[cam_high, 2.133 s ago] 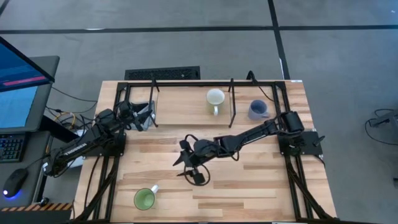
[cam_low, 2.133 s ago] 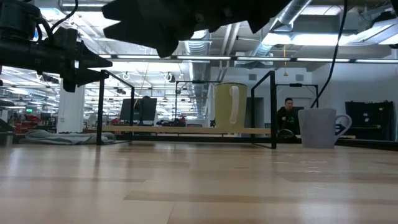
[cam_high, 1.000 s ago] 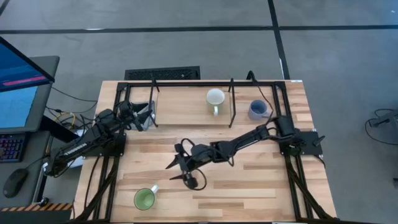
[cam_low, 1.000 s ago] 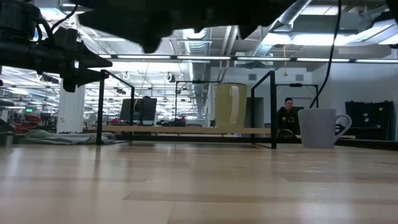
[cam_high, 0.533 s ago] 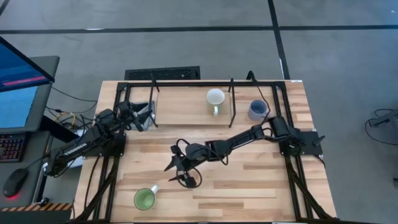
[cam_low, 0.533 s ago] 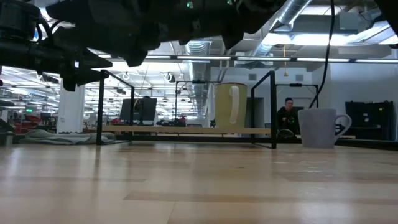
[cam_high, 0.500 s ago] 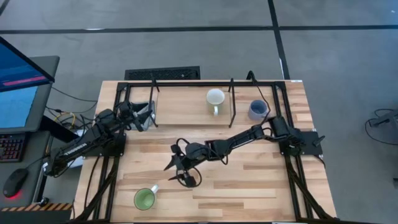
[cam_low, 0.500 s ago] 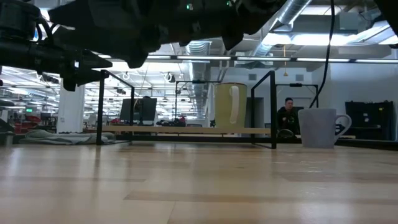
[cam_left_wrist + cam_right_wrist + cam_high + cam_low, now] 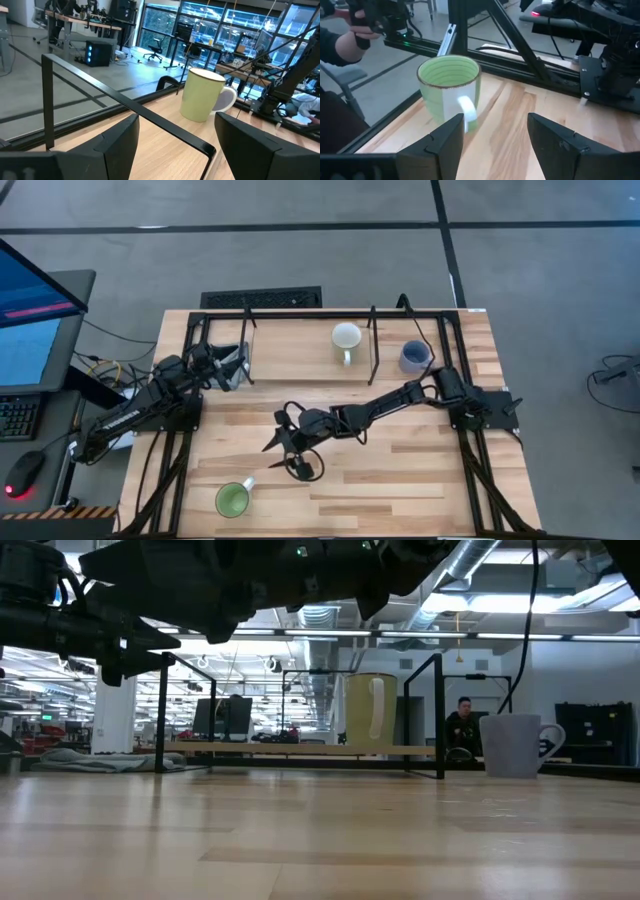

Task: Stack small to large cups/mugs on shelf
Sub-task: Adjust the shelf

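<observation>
So the green mug (image 9: pixel 449 89) sits alone at the front edge of the wood-plank counter (image 9: pixel 400 480), upright, mouth up, with its white handle turned toward the right tool (image 9: pixel 287 455). That tool hangs out over the middle of the counter, near the mug but apart from it, fingers spread wide and holding nothing. In the right wrist view the mug sits beyond the tip of the left dark finger, left of the gap.

The cream mug (image 9: pixel 346 338) is already on the shelf (image 9: pixel 290 352), a pale board in a thin black rod frame at the back. The blue-grey mug (image 9: pixel 414 357) stands just off the shelf's right end, on the counter. The left tool (image 9: pixel 232 366) waits by the shelf's left end, jaws wide too, nothing in them.

How the green one will handle, my guess: glazed ceramic, so stiff, smooth and a bit slippery, with some weight for its size, and it'll chip if knocked against the metal rods. The round wall gives little flat to pinch. I'd go over the rim, one finger inside and one outside, away from the handle; the handle loop looks too small and slick to trust. The inside shows faint ridged rings, which may help grip a little.
</observation>
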Controlling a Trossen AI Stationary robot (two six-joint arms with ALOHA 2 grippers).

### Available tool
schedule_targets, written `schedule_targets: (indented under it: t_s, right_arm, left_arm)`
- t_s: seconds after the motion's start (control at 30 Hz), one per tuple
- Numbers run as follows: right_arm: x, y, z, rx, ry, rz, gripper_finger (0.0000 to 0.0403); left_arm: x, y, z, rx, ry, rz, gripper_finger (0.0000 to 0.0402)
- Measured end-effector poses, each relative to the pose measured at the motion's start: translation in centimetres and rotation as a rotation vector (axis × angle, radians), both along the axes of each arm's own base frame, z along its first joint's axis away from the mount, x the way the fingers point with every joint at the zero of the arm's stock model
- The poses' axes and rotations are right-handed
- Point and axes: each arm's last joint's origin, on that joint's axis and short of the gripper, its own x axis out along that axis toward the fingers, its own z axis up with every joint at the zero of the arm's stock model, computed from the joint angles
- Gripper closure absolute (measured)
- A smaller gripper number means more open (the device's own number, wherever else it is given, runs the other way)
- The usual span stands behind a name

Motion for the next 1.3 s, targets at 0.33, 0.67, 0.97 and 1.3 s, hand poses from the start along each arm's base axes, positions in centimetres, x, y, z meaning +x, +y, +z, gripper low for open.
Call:
schedule_targets:
  t_s: [0.33, 0.67, 0.97, 1.3]
  right_arm:
    - [2.3, 0.4, -1.9, 0.068, 0.057, 0.050, 0.0163]
    - [2.3, 1.1, -1.6, 0.067, 0.067, 0.069, 0.0163]
    - [1.9, 1.1, -0.6, 0.019, 0.075, 0.033, 0.0163]
    - [0.3, 0.3, 1.5, -0.036, 0.241, -0.029, 0.0163]
  left_arm:
    - [0.1, 0.0, -0.1, -0.009, 0.014, -0.001, 0.0150]
    - [0.2, 0.1, -0.3, -0.010, 0.034, -0.004, 0.0150]
    - [0.2, 0.0, -0.1, -0.004, 0.045, -0.047, 0.0150]
    - [0.1, -0.3, 0.5, 0.031, 0.082, -0.122, 0.0150]
